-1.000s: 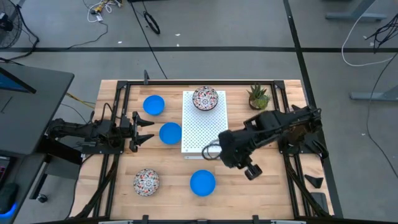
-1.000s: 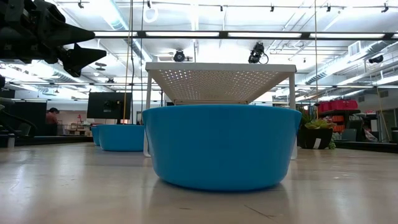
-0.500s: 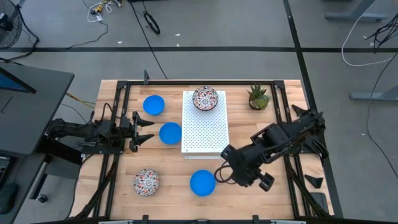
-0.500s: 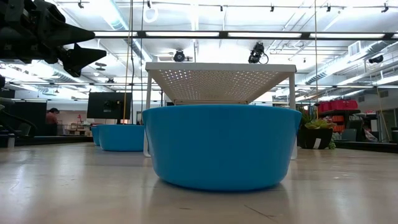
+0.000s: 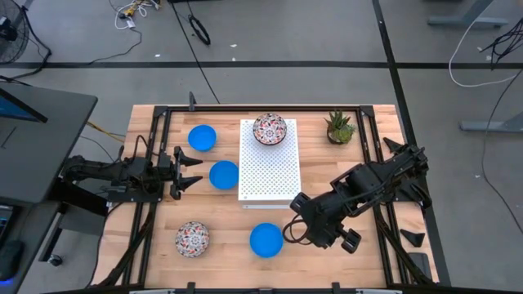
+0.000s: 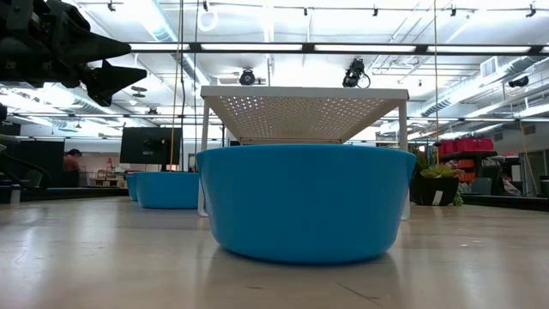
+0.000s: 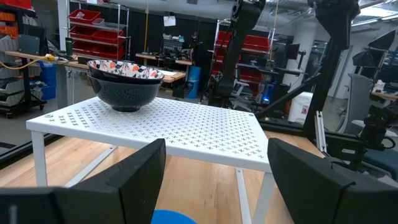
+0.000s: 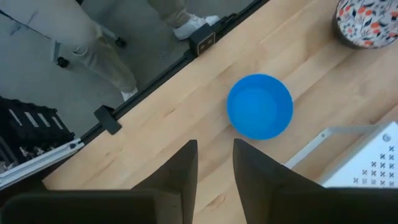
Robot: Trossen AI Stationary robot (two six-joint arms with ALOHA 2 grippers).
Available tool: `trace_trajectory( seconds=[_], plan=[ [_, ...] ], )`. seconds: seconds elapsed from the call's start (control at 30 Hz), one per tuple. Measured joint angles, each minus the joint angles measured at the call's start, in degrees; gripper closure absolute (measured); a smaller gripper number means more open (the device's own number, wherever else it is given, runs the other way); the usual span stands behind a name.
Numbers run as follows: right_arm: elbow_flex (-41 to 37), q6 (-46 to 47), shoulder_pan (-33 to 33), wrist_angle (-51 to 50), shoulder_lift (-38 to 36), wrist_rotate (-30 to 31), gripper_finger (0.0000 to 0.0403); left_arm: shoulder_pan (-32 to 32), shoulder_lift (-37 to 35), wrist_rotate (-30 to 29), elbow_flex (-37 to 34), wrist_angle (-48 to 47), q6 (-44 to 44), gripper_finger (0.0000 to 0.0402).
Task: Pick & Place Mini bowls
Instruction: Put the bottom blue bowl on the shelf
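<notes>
Three blue mini bowls stand on the wooden table: one near the front [image 5: 266, 240], one beside the board's left edge [image 5: 223, 175], one farther back [image 5: 202, 137]. A floral mini bowl [image 5: 192, 239] sits at the near left. Another [image 5: 270, 129] rests on the white board's far end; in the left wrist view it [image 7: 124, 81] looks like two nested bowls. My right gripper [image 5: 316, 231] hovers just right of the near blue bowl [image 8: 259, 106], its fingers a narrow gap apart and holding nothing [image 8: 215, 146]. My left gripper [image 5: 198, 170] waits open, left of the middle blue bowl.
The white perforated board [image 5: 268, 175] stands on legs mid-table, and a potted plant [image 5: 340, 127] sits at the far right. A black frame rail [image 5: 155, 155] runs along the table's sides. A person's legs [image 8: 93, 43] show beyond the near edge.
My right gripper has swung from the board's near edge toward the table's near edge, stopping beside the near blue bowl. It has hardly moved in the last half second. The bowls and my left arm have stayed put.
</notes>
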Motion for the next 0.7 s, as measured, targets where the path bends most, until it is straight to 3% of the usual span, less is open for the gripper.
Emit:
trace_trajectory(
  seconds=[0.43,0.7],
  plan=[
    [-0.03,-0.35,0.04,5.4,3.83,0.85,0.0301,0.0,0.0,0.02,-0.01,-0.08,0.0,0.0113],
    [-0.04,-0.62,0.04,6.85,9.9,1.95,0.0301,0.0,0.02,0.23,0.0,0.0,0.0,0.0113]
  ],
)
